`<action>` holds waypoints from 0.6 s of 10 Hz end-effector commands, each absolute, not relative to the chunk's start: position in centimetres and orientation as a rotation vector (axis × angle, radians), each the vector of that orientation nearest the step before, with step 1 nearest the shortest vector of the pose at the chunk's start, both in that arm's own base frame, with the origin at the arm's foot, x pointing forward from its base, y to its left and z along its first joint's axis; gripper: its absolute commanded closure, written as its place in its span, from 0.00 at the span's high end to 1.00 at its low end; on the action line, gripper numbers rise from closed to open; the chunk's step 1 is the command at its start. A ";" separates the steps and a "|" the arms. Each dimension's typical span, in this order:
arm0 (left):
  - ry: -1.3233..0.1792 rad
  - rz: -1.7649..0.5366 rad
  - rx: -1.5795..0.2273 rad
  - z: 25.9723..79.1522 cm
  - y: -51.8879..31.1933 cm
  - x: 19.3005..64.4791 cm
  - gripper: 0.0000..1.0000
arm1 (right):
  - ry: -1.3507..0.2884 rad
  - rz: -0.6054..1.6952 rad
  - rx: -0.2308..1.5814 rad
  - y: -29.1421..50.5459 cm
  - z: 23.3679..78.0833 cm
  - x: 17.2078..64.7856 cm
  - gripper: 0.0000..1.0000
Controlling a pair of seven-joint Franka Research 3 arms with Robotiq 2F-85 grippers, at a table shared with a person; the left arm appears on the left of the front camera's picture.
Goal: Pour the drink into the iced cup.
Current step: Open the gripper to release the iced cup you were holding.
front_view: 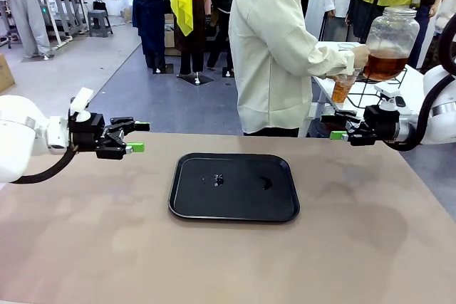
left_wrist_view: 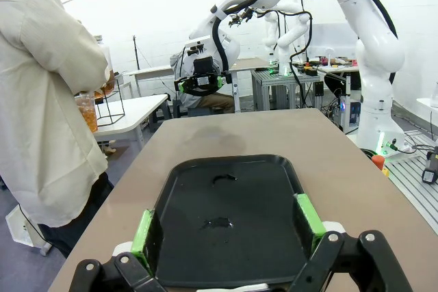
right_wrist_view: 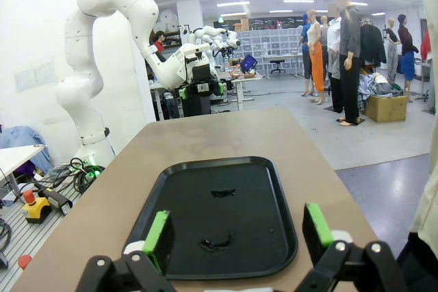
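1. My left fingers [front_view: 135,137] stand wide open and hold nothing; they hover over the table's [front_view: 85,247] left edge, pointing across at the black tray [front_view: 234,186]; from my left wrist the green pads [left_wrist_view: 144,232] frame that tray [left_wrist_view: 226,217] with nothing between them.
2. My right fingers [front_view: 336,126] are likewise spread wide and empty, hanging at the table's far right corner and pointing inward; the tray [right_wrist_view: 215,213] lies ahead of them too.
3. The drink [front_view: 385,66] sits amber in a big glass jar [front_view: 390,42] on a side table behind my right arm; the person stands there, one hand [front_view: 358,55] at the jar, holding the cup [front_view: 343,88] below it; the cup already shows amber liquid.
4. So jar and cup lie off my table, beyond the far right corner; my right fingers are much the nearer, my left well apart.
5. I judge the tray, bare but for small wet marks, is where the cup will come; it lies midway between my two arms.
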State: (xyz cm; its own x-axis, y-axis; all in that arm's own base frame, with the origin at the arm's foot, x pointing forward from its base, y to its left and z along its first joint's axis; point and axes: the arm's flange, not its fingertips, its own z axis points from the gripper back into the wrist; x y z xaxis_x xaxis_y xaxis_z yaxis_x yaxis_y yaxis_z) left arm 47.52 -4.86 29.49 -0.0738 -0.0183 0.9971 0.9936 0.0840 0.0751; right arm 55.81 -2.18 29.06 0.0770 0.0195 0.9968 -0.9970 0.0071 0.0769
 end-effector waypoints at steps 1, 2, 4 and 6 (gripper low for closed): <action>-1.290 -1.210 -1.091 29.7 -4.9 47.7 1.00 | -1.139 1.157 1.227 -2.1 29.3 55.8 1.00; -1.290 -1.210 -1.091 29.7 -4.9 47.7 1.00 | -1.139 1.157 1.227 -2.1 29.3 55.8 1.00; -1.290 -1.210 -1.091 29.7 -4.9 47.7 1.00 | -1.139 1.157 1.227 -2.1 29.3 55.8 1.00; -1.290 -1.210 -1.091 29.7 -4.9 47.7 1.00 | -1.139 1.157 1.227 -2.1 29.3 55.8 1.00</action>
